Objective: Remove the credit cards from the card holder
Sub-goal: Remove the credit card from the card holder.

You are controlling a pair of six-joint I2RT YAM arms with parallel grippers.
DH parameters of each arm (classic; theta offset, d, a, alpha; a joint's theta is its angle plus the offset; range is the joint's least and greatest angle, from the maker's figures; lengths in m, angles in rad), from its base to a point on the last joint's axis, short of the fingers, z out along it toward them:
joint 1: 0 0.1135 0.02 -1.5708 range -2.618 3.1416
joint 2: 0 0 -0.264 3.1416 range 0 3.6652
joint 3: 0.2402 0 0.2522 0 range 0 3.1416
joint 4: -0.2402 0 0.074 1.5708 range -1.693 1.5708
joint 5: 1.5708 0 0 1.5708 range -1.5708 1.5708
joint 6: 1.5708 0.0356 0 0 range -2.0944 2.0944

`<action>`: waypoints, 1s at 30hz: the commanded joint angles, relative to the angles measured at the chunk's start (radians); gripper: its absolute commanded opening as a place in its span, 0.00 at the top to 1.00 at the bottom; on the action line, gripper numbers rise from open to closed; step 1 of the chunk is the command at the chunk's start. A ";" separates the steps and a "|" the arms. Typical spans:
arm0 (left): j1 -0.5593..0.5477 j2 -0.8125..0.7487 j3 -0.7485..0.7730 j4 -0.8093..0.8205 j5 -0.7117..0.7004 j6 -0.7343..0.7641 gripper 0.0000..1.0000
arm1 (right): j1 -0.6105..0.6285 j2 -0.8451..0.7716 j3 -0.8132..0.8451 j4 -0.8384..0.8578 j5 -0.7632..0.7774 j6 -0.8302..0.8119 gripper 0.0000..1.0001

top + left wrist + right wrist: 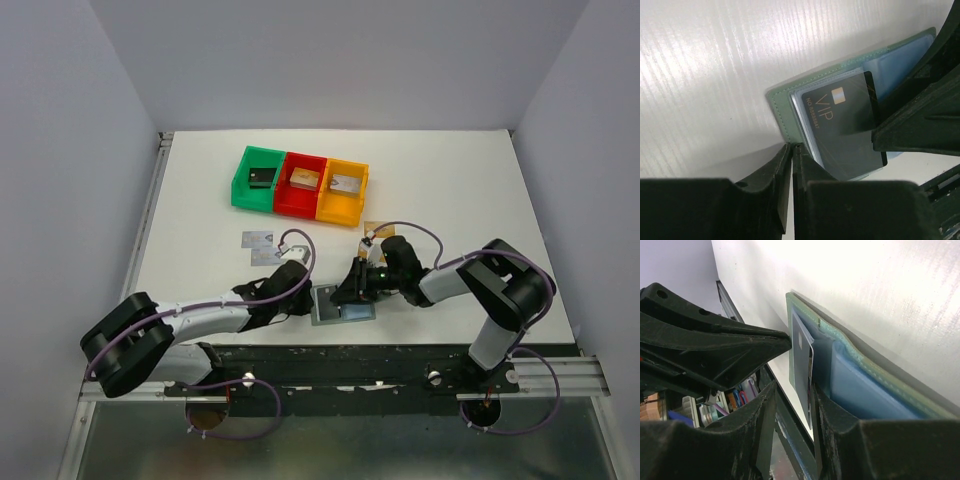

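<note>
while the card holder (343,306) lies open on the table (480,190) near its front edge, between the two grippers, a black card (845,130) is seen standing partly out of one pocket. the right gripper (795,388) is set half open astride that card's edge, with one finger touching it and a gap left at the other. the left gripper (791,150) is kept narrow, only a slit between its fingers, at the holder's outer edge; whether that edge is pinched cannot be told. silvery cards (260,246) and a tan-gold card (380,230) are seen loose farther back, before a row of bins (285,170).
</note>
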 commanded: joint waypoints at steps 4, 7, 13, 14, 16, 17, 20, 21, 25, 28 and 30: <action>-0.001 0.081 0.020 0.025 0.032 0.003 0.88 | 0.009 0.027 0.027 0.063 -0.042 0.018 0.60; -0.001 0.093 0.020 0.032 0.039 0.003 0.90 | 0.009 0.029 0.030 0.060 -0.047 0.017 0.60; -0.007 0.103 0.015 0.049 0.048 0.000 0.97 | 0.009 0.050 0.034 0.057 -0.048 0.018 0.60; -0.009 0.103 0.017 0.052 0.050 -0.003 0.98 | 0.009 0.053 0.037 0.058 -0.048 0.018 0.60; -0.012 0.104 0.014 0.055 0.052 -0.004 0.99 | 0.009 0.064 0.041 0.061 -0.050 0.020 0.60; -0.013 0.106 0.012 0.058 0.052 -0.004 1.00 | 0.009 0.066 0.041 0.061 -0.048 0.021 0.60; -0.016 0.104 0.012 0.058 0.052 -0.007 1.00 | 0.009 0.070 0.049 0.060 -0.054 0.021 0.60; -0.018 0.104 0.011 0.060 0.053 -0.006 1.00 | 0.009 0.073 0.052 0.057 -0.056 0.020 0.61; -0.027 0.112 0.009 0.080 0.065 -0.007 1.00 | 0.016 0.096 0.073 0.051 -0.080 0.017 0.60; -0.033 0.121 0.012 0.082 0.065 -0.009 1.00 | 0.029 0.109 0.084 0.041 -0.087 0.014 0.60; -0.035 0.121 0.015 0.082 0.064 -0.010 1.00 | 0.032 0.110 0.084 0.041 -0.084 0.015 0.61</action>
